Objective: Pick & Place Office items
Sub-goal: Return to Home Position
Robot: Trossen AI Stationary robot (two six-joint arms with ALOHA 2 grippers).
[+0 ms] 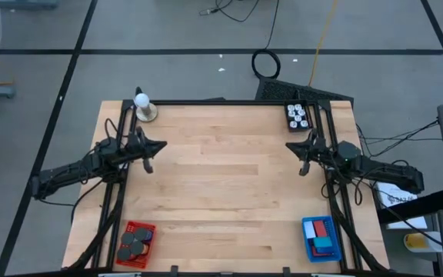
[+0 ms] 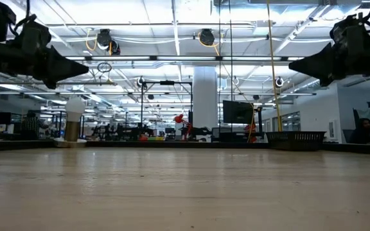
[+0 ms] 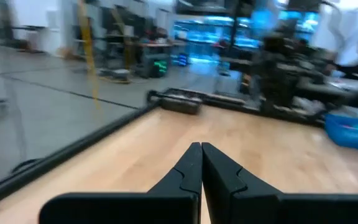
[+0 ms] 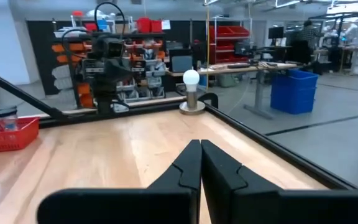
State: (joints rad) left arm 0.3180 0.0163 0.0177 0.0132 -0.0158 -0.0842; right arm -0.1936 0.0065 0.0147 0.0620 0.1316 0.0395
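Observation:
Black round discs (image 1: 132, 247) lie in a red mesh basket (image 1: 146, 229) at the table's near left. Red and blue blocks (image 1: 322, 236) lie in a blue mesh basket (image 1: 308, 248) at the near right. My left gripper (image 1: 163, 145) hovers level over the table's left side, shut and empty, pointing toward the table's middle. Opposite it, over the right side, my right gripper (image 1: 289, 146) is also shut and empty and points back at it. In each wrist view the two fingers meet at the tips: left (image 3: 201, 147), right (image 4: 201, 144).
A white ball on a round tan base (image 1: 143, 107) stands at the far left corner. A black tray with small white pieces (image 1: 297, 115) sits at the far right corner. Bare wood (image 1: 225, 177) lies between the grippers. Black frame rails (image 1: 112, 208) run along both sides.

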